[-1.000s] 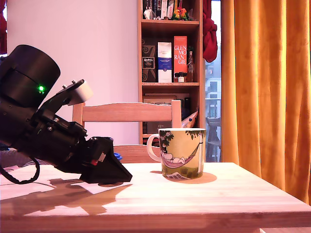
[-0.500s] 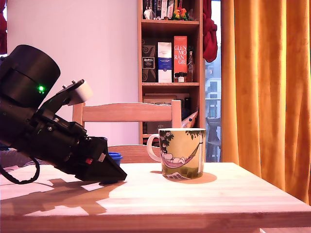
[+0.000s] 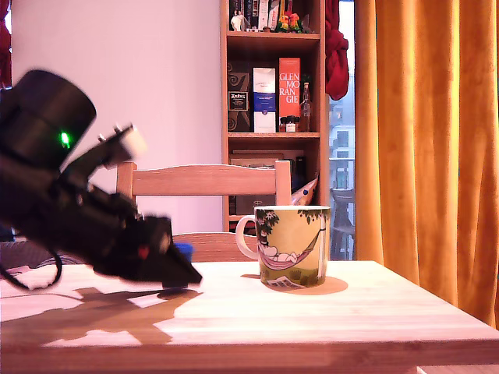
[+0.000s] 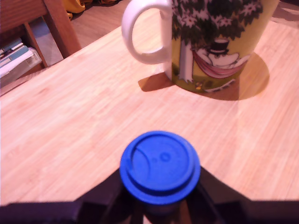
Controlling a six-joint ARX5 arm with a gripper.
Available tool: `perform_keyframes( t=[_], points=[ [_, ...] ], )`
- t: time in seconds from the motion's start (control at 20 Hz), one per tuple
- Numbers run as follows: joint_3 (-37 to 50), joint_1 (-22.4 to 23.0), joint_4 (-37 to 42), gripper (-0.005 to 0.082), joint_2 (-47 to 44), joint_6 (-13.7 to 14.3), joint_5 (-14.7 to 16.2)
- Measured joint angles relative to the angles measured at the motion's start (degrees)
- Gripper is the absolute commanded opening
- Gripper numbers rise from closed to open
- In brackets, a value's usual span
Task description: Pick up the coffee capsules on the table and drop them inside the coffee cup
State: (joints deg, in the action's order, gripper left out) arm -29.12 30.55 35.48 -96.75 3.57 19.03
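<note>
In the exterior view the gripper (image 3: 175, 269), blurred, sits low over the table (image 3: 327, 312), well off the coffee cup (image 3: 292, 245) on its handle side. The wrist view shows it clamped on the blue capsule (image 4: 160, 165), near the cup; judging by this, the carry is in hand, and next comes a lift above the rim.

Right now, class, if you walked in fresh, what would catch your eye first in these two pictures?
First the big black robot arm filling the exterior view's left, blurred with motion, its gripper low over the table. In the wrist view a bright blue capsule sits between the gripper's fingers. Next the yellow-green cartoon mug with its white handle stands upright mid-table, left of the orange curtains.
</note>
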Motion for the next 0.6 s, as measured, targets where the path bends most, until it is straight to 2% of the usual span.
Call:
perform_keyframes(
  t=[0.3, 0.6],
  points=[
    [0.0, 0.0, -2.9, 0.0054, 14.6, -0.3, 0.4],
    [0.0, 0.0, -3.3, 0.0055, 23.5, -0.4, 0.4]
  ],
)
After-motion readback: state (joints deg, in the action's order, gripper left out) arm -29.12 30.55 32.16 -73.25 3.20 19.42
